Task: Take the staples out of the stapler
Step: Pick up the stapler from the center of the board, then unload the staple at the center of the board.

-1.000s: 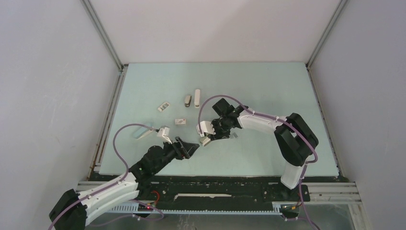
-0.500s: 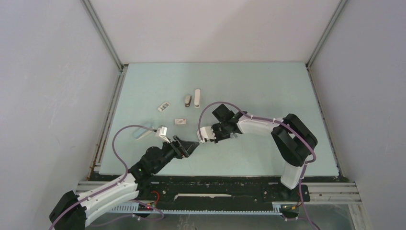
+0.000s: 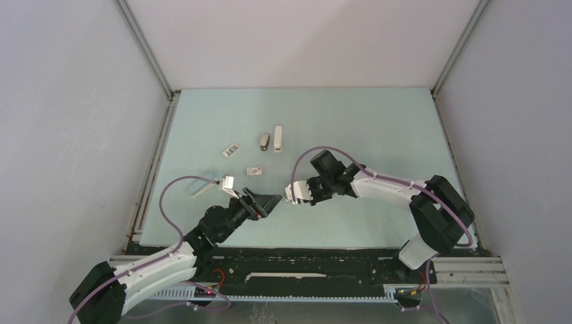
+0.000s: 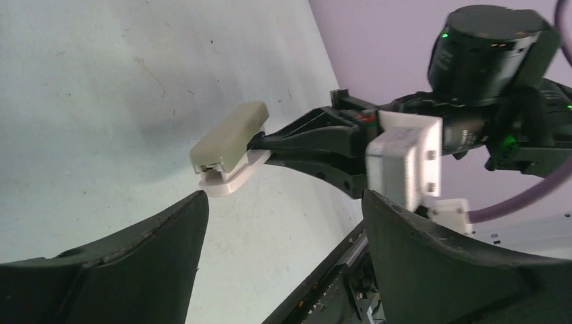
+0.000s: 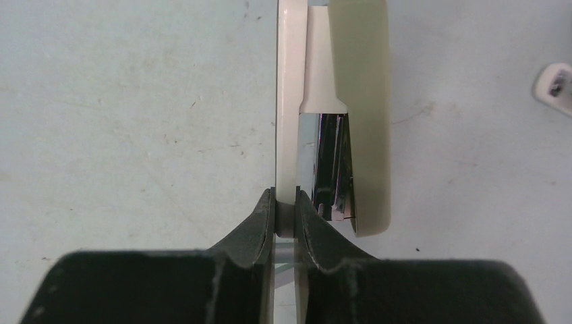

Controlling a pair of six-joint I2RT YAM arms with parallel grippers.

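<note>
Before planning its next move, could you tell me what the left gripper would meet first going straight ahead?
Most likely the stapler, which the right gripper pinches by its white base. It sits straight ahead of the open left gripper, in line with the gap between its fingers. The wrist view does not show how far off it is.

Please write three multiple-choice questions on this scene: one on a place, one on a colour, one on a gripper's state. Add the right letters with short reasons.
1. The left gripper is: A) open; B) shut on a box; C) shut on a cable.
2. The stapler is held by: A) the left gripper; B) the right gripper; C) nothing, it lies flat.
3. The stapler's top is: A) red; B) black; C) grey-beige.

Answers:
1 A: its fingers stand wide apart with nothing between them.
2 B: its fingers pinch the stapler's white underside.
3 C: the left wrist view shows the dull beige top.
</note>
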